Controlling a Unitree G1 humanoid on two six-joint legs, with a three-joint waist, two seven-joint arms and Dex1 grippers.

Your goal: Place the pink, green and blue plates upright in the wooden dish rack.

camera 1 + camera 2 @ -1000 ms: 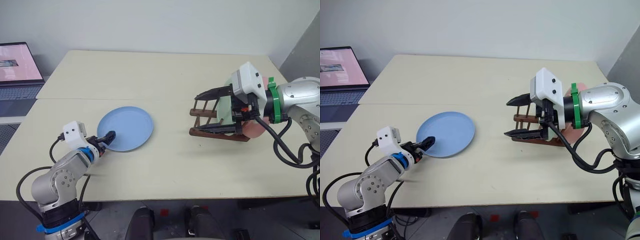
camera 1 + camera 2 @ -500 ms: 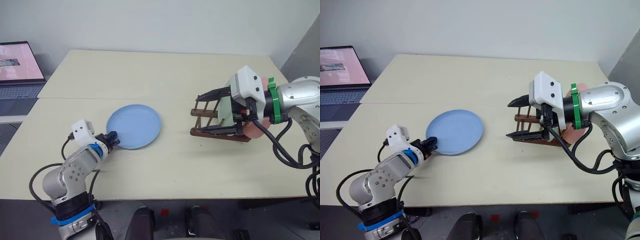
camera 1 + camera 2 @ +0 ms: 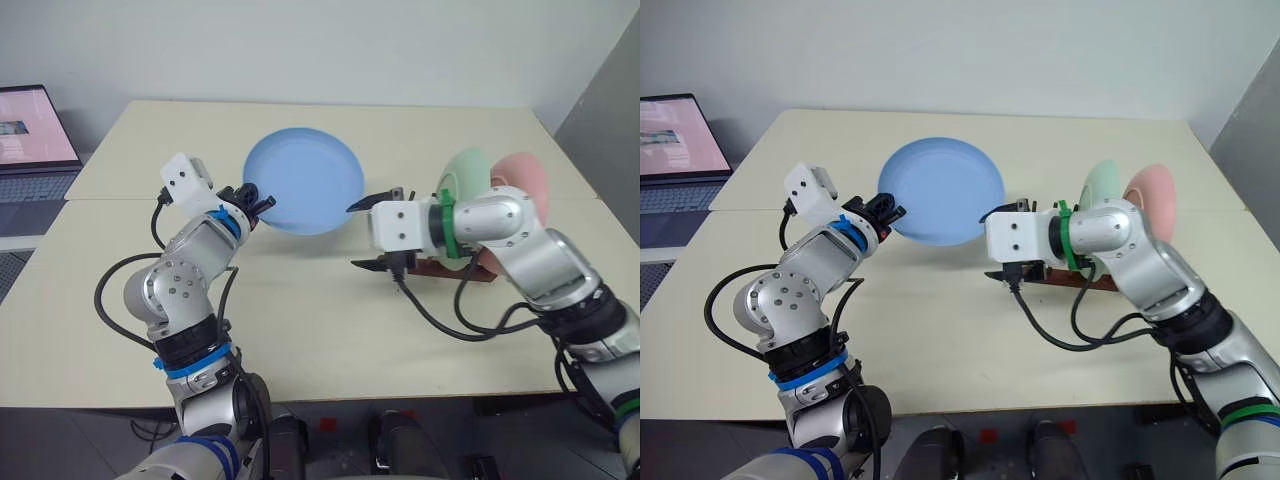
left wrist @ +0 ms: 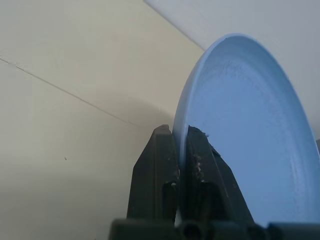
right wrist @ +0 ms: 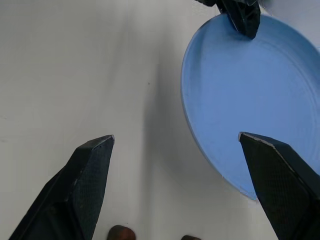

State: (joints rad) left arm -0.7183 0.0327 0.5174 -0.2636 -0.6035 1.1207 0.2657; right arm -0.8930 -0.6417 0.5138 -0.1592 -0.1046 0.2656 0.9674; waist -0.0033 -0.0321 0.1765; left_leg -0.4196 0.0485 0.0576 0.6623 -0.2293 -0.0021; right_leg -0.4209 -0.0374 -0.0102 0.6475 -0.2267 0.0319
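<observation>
Pinching the rim of the round, shallow, light blue plate [image 3: 304,180] between its two black fingers, the left gripper [image 3: 254,203] holds that plate tilted up off the pale rectangular table [image 3: 300,330], its hollow face turned toward the robot, which looks like the first part of a hand-over toward the rack side. In the left wrist view the fingers [image 4: 156,170] sit pressed together with the plate's edge sandwiched between them, a thin grip that would let a plate swing if jolted. The right gripper [image 3: 365,235] waits just beside the plate's near edge with its jaws spread wide, one finger above and one below, and the right wrist view shows the blue plate lying ahead of that gap rather than inside it, so no second grip has been taken yet. Behind the right forearm stands the small dark brown wooden dish rack [image 3: 440,268], with the mint green round plate [image 3: 466,172] and the salmon-pink round plate [image 3: 524,178] already upright in it, side by side; how they sit among the pegs is hidden by the arm. An open laptop [image 3: 30,140] sits at the far left, well apart from the work. Judging by this, only the blue plate remains to be slotted.
</observation>
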